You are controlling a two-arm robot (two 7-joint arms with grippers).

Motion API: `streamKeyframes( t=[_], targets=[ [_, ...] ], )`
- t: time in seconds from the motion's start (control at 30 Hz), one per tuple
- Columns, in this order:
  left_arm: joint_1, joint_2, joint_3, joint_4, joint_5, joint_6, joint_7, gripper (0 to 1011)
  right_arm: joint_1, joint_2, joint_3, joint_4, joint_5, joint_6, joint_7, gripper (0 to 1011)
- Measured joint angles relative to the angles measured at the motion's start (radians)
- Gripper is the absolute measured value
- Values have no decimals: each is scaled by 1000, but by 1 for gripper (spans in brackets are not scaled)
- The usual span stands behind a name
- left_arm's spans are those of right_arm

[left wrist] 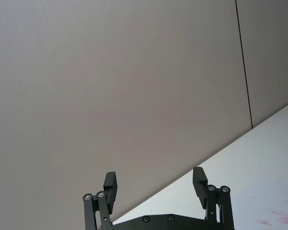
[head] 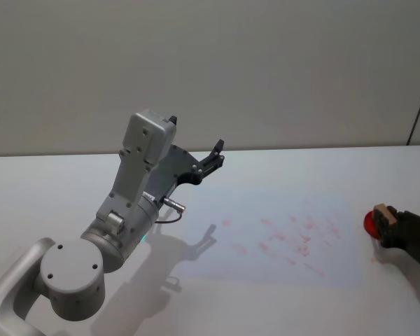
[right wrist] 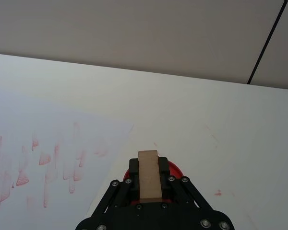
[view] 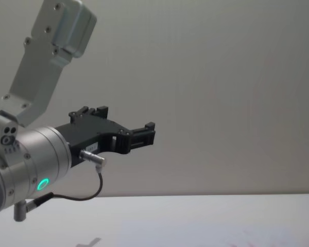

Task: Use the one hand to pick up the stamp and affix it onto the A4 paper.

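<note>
Stamp (head: 383,211): clamped in right tool (head: 388,224) at 3 o'clock on table (head: 280,308), at red pad (head: 369,222), beside A4 paper (head: 280,210). Recommended: lift clear, carry toward 9 o'clock to unmarked paper, hold face level, press straight down. Left tool (head: 215,155): raised at 10 o'clock, fingers apart.

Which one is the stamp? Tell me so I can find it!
Start at the white A4 paper with faint red marks. Off its right edge, the black right tool is shut on the stamp. It is the plain tan wooden block, not the round red pad by it.
</note>
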Motion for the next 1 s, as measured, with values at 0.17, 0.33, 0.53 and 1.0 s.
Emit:
streamKeyframes(
  t=[0.17,0.33,0.53,1.0],
  targets=[
    [0,0,0,0,0,0,0,1001,0,-2,-1,-4,1,0,3,219],
    [0,0,0,0,0,0,0,1001,0,-4,-2,-12,8,-1,6,219],
    [0,0,0,0,0,0,0,1001,0,-7,-2,-29,21,-3,10,219],
    [0,0,0,0,0,0,0,1001,6,-29,-26,-86,36,4,58,219]
  ],
)
